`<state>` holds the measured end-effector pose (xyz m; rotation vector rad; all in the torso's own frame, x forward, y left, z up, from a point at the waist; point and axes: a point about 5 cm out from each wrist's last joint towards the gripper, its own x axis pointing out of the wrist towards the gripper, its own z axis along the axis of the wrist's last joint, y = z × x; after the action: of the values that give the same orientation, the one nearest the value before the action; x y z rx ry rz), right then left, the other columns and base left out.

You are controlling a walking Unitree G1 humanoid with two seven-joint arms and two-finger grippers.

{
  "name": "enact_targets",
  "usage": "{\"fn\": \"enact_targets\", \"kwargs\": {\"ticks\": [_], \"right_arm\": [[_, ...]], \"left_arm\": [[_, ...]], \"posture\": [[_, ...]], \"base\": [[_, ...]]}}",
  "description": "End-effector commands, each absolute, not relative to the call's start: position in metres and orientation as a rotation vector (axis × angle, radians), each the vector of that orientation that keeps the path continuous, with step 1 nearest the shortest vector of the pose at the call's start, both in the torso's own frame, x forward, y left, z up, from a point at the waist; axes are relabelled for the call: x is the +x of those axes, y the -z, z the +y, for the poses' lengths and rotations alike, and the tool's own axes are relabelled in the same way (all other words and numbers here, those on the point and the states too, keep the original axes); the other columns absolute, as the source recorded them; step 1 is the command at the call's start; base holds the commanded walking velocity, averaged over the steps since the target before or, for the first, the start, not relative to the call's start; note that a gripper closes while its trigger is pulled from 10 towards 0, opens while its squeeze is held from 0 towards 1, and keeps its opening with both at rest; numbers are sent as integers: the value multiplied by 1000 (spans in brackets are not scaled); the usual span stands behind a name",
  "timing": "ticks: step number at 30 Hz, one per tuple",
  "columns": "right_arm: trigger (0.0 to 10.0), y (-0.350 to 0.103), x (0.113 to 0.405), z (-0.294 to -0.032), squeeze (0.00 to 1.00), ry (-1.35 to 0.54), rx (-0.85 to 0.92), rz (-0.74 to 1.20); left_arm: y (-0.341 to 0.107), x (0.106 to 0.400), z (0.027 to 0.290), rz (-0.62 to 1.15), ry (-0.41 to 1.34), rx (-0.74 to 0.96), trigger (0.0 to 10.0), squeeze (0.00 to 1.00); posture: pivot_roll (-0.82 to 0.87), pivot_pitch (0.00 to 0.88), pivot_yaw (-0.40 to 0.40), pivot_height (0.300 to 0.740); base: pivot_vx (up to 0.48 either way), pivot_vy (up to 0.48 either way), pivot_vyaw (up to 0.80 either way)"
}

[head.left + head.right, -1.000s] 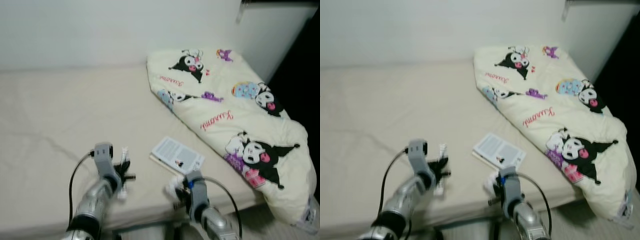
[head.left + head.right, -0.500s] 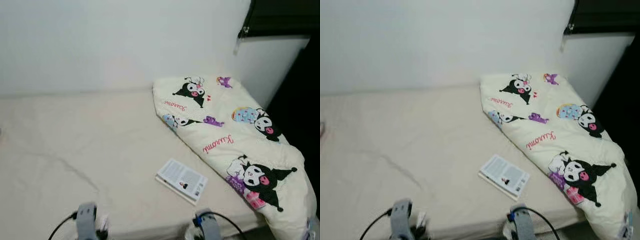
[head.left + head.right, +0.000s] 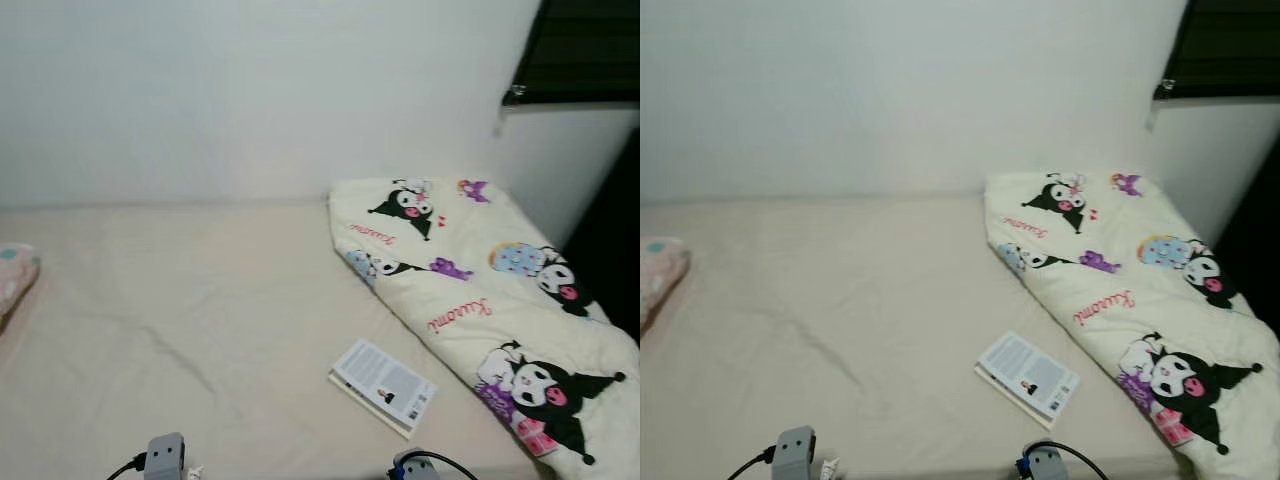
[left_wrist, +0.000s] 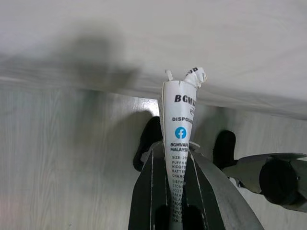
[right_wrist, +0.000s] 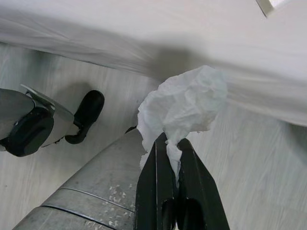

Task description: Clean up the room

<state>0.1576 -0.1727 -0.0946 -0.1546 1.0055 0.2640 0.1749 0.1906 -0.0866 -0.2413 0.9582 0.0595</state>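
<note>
Since a second ago your head camera has tilted up: the bed has slid down the frame, more wall shows, and both arms have dropped from mid-frame to the bottom edge, where you see just the wrist housings.

Nearest you, your left gripper (image 4: 176, 179) is clamped on a crumpled white printed wrapper (image 4: 181, 129), which stands up between the two black fingers; its print includes "DISPOSABLE" and a blue round logo. Behind it you see pale wood-grain floor (image 4: 57, 158) and the edge of the bed sheet. Your right gripper (image 5: 173, 165) is pinched on a wad of white tissue (image 5: 184, 105), bunched above the fingertips, with the same floor and the sheet's hanging edge beyond, and a silver arm segment alongside.

On the bed (image 3: 180, 330), covered in a cream sheet, a thin white booklet (image 3: 383, 385) lies flat near the front edge, printed side up, just beside the folded quilt (image 3: 470, 290). That quilt, cream with black-and-pink cartoon characters, runs along the right side of the bed from the wall toward you. At the far left edge you can see part of a pink pillow (image 3: 658, 268). Behind everything stands a plain white wall (image 3: 250, 90), with a dark window frame (image 3: 585, 50) at the upper right.
</note>
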Motion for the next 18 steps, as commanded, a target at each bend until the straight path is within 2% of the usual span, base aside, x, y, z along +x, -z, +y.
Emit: {"fn": "enact_targets", "kwargs": {"ticks": [1, 7, 12, 18], "right_arm": [[10000, 98, 151, -167, 0, -282, -157, 1034], [10000, 99, 149, -171, 0, -266, -178, 1047], [10000, 99, 150, -170, 0, -265, -179, 1047], [10000, 99, 148, -170, 0, -262, -176, 1048]], "left_arm": [[89, 170, 190, 982, -60, -227, 10000, 0], [92, 164, 191, 1009, -82, -213, 10000, 0], [94, 159, 191, 1036, -73, -202, 10000, 0], [95, 157, 191, 1034, -56, -174, 10000, 0]], "posture": [[-78, 24, -7, 737], [-62, 33, -7, 737], [-66, 36, -4, 737], [-69, 39, -4, 737]], "base": [[0, 0, 775], [0, 0, 776], [-468, 0, 780], [0, 0, 778]]}}
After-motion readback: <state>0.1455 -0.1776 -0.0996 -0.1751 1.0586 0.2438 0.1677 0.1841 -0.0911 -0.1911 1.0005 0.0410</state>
